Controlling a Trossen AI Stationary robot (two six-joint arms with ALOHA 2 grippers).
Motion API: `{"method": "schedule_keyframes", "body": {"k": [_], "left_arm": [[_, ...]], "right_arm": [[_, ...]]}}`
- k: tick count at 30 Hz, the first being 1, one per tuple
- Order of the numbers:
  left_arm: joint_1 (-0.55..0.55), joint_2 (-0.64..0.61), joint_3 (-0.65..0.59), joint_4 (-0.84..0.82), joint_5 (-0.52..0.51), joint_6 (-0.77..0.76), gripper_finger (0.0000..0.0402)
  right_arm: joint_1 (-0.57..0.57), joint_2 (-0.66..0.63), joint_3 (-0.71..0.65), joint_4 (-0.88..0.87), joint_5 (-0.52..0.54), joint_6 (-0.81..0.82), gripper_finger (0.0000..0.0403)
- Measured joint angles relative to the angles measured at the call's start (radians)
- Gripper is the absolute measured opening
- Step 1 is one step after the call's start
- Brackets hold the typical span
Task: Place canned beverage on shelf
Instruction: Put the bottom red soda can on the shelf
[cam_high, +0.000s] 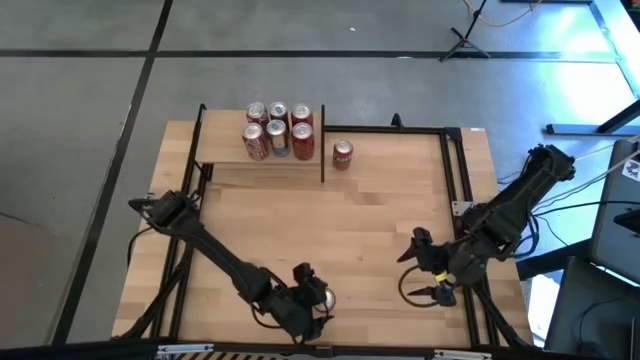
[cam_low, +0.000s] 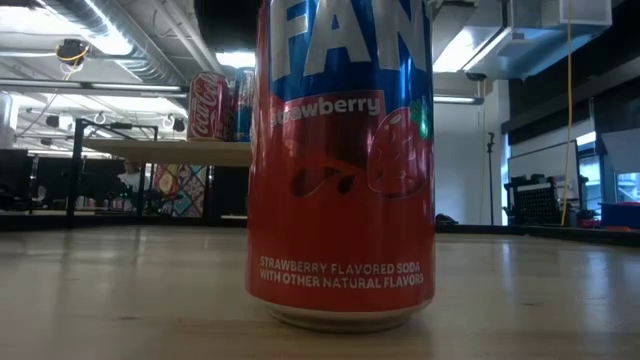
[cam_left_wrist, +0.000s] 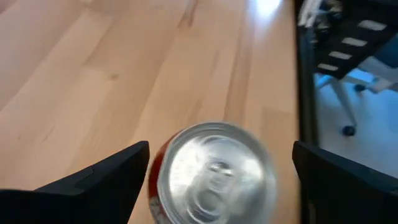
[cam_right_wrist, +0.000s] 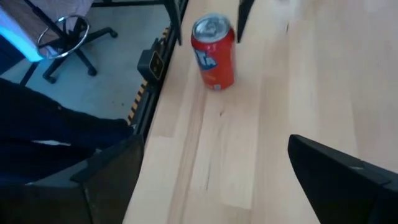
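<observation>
Left gripper (cam_left_wrist: 217, 180) fingers spread either side of upright can (cam_left_wrist: 214, 174), axis vertical; right gripper (cam_right_wrist: 214, 180) spread, empty, farther off; shelf (cam_high: 225, 150) far across table.

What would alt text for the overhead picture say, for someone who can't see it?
Seen from above, the left claw hangs over a can at the near edge of a wooden table. Six cans stand on a small shelf at the far side, with one more can on the table beside it. The right claw waits at the near right.
</observation>
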Motion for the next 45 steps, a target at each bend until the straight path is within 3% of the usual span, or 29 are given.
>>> {"method": "schedule_keyframes", "body": {"k": [7,15,22,27,31,35,45], "left_arm": [[0.001,0.046,0.000,-0.018,-0.047,-0.103,0.0376],[0.002,0.040,0.010,-0.080,-0.070,-0.176,0.0271],[0.000,0.016,0.148,-0.286,-0.027,-0.179,0.0270],[0.002,-0.073,0.287,-0.546,-0.077,-0.179,0.0270],[0.018,-0.175,0.309,-0.677,-0.102,-0.198,0.0270],[0.029,-0.307,0.287,-0.800,-0.197,-0.204,0.0270],[0.122,-0.664,0.130,-1.144,-0.268,-0.246,0.0270]], "right_arm": [[-0.002,0.045,0.000,0.000,-0.052,0.008,0.0386],[-0.002,0.050,0.000,0.001,-0.043,0.007,0.0386],[-0.003,0.041,0.000,0.002,-0.043,0.005,0.0386],[-0.024,0.017,0.000,0.002,-0.014,0.003,0.0386],[-0.095,-0.014,0.000,-0.004,-0.017,-0.029,0.0386],[-0.208,-0.044,0.000,-0.005,-0.064,-0.091,0.0386],[-0.543,-0.072,0.000,-0.006,-0.159,-0.219,0.0386]]}}
